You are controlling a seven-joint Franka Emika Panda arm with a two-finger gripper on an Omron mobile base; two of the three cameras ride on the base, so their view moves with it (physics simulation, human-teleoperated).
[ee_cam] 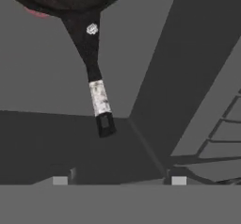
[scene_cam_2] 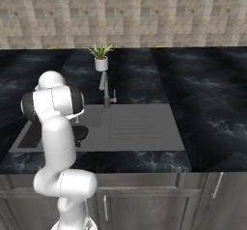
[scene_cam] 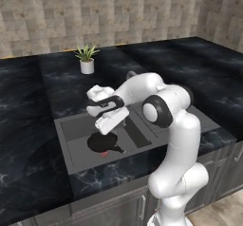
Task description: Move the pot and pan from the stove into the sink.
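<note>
Hovering over the sink, gripper with jaws parted and empty, clear of the pan handle.

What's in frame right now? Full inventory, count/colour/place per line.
pan: 1, black with a pale silvery band on the handle, lying in the sink basin; a small red spot shows at its edge
sink: 1, grey, basin plus ribbed drainboard, set in the counter
faucet: 1, grey, behind the sink
potted plant: 1, green leaves in a white pot, on the counter behind the sink
counter: 1, black marbled, around the sink
cabinets: grey doors with bar handles, under the counter
wall: beige stone tiles, behind the counter
arm: 1, white with dark joints, reaching over the sink
gripper: 1, pale tips, open, above the basin just off the pan handle's end
</note>
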